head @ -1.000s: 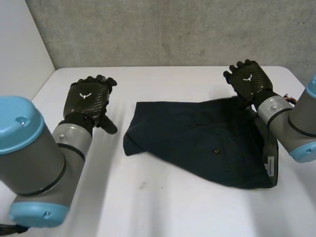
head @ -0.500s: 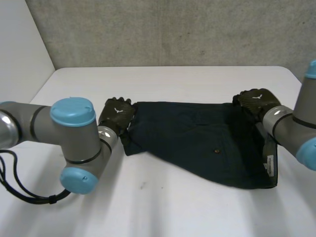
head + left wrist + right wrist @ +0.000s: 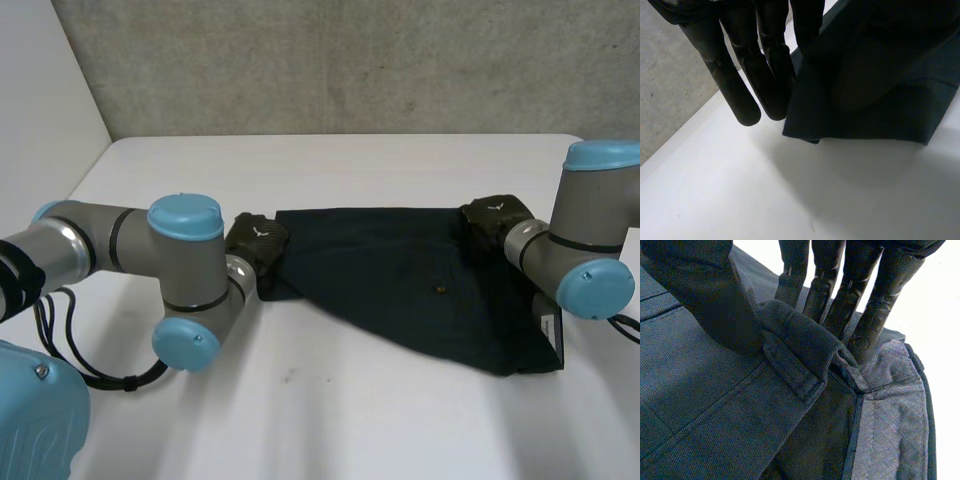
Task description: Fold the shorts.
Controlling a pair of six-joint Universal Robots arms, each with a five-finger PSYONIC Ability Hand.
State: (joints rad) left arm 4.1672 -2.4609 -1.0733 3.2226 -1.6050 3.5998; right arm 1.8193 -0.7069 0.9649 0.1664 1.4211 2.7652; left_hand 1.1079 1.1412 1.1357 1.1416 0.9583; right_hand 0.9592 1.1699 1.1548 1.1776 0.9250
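1. Biggest worry here: the left hand (image 3: 258,238) is only pinching the very edge of the shorts (image 3: 400,280). Its thumb is lying over the cloth, and the straight fingers (image 3: 742,95) are mostly sitting beside the edge rather than behind it. If it's lifting from a grip that thin, I'd bet on the corner slipping out and the fold going lopsided.
2. The right hand (image 3: 492,215) is clamping a bunched ridge of waistband between its thumb and fingers (image 3: 875,305). That's looking firmer, but it might be catching just the top layer, so the layers could be peeling apart on the way over.
3. The shorts are lying on the table (image 3: 330,420), spread between the two hands, with one end at each hand's fingertips.
4. Pose: both arms are bending in low over the table, each hand down at its own end of the shorts.
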